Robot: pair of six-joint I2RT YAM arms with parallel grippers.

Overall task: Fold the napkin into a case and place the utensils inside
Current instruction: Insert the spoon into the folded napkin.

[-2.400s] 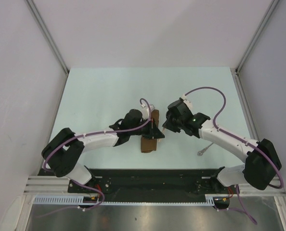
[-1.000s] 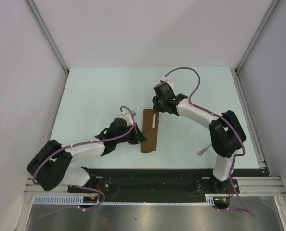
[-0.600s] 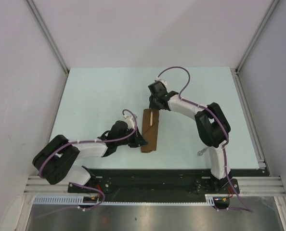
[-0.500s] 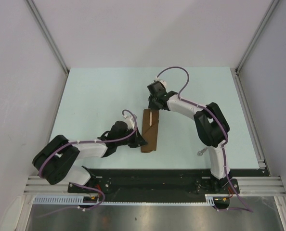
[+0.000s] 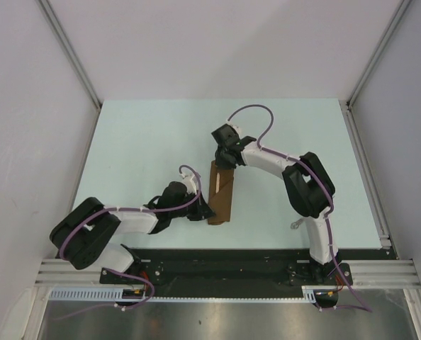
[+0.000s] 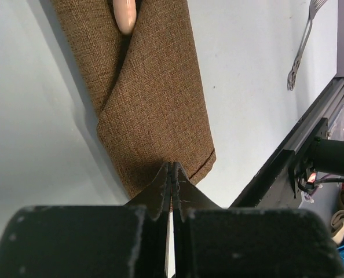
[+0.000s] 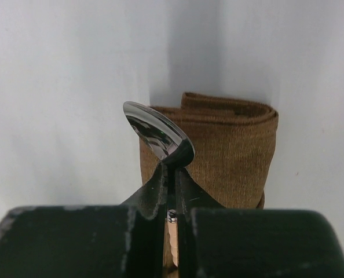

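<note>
Shifted leftward, the right gripper clamps the tan-handled silver spoon over the far end of the folded dark-brown cloth napkin. The left gripper, clenched, touches its near end; the silver metal fork lies well apart.

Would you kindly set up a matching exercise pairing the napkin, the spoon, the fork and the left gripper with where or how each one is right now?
Things:
1. napkin
2. spoon
3. fork
4. left gripper

States:
A. lying alone on the table, right of the napkin
B. clamped in the right gripper, pale handle on the napkin
C. folded into a long brown strip, mid-table
D. shut, tips at the napkin's near end

Pairs: 1-C, 2-B, 3-A, 4-D
</note>
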